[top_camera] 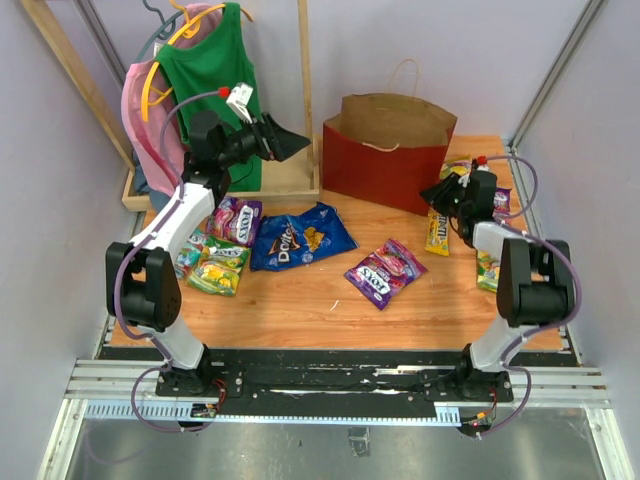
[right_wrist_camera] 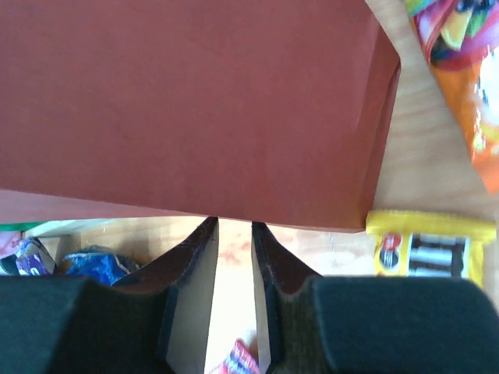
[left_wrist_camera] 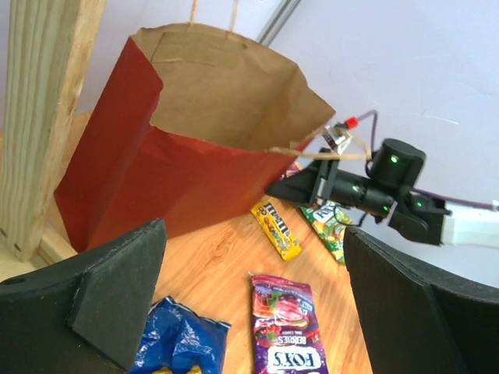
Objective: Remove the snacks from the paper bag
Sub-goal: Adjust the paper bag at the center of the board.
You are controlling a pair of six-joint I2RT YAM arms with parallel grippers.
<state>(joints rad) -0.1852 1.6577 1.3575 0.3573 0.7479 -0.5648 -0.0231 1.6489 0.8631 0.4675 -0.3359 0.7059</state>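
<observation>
Your left gripper (top_camera: 285,143) hangs wide and empty, aimed at the upright paper bag (top_camera: 385,165), seemingly to reach into its mouth; your right gripper (right_wrist_camera: 232,224), narrow and empty, noses its red wall beside scattered snacks (top_camera: 297,240)

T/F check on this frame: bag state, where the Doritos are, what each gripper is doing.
1. The paper bag stands upright, mouth open. True.
2. The Doritos bag is inside it. False: it lies flat on the table, left of the paper bag.
3. The left gripper has its jaws wide apart, empty. True.
4. The right gripper holds the yellow bar. False: the yellow bar lies on the table beside it, ungripped.
</observation>
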